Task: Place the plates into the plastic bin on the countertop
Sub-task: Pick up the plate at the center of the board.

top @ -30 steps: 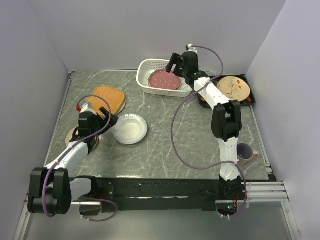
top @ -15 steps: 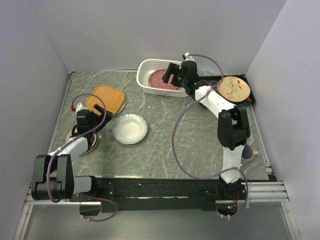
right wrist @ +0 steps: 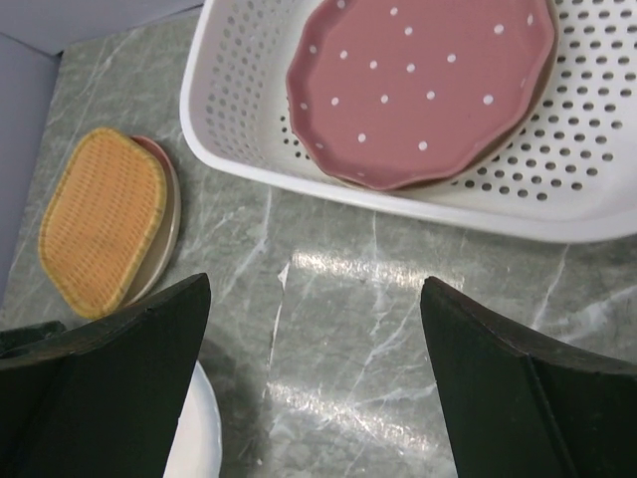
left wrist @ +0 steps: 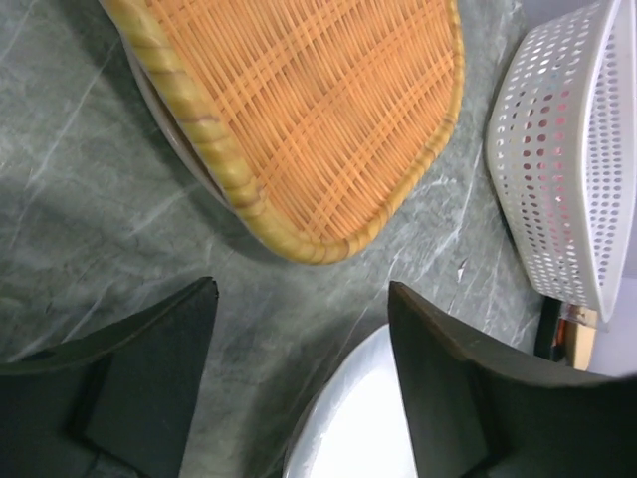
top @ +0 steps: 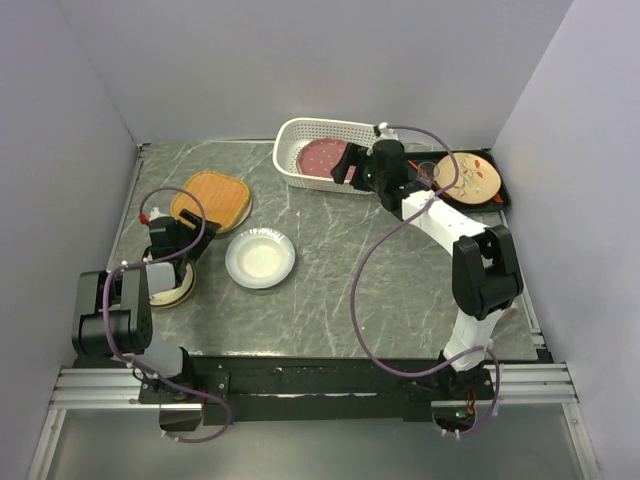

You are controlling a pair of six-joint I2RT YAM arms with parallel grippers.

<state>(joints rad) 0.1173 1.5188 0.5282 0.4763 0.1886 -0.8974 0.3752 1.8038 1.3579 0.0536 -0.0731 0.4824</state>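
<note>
Top external: right gripper [top: 346, 167] pulled back off plastic bin [top: 290, 135], fingers spread, empty.
Speckled pink plate [top: 320, 157]: flat inside bin, far side, delivered.
Left gripper [left wrist: 299, 299]: lowered near-left, fingers apart, nothing held.
Remaining: white plate [top: 260, 258], orange plate [top: 210, 197].

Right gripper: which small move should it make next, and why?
Probably pull the right gripper back from the plastic bin and toward the white plate. Its jaws stand open and empty, the pink plate already lies in the bin, and the white plate lies on the countertop.
</note>
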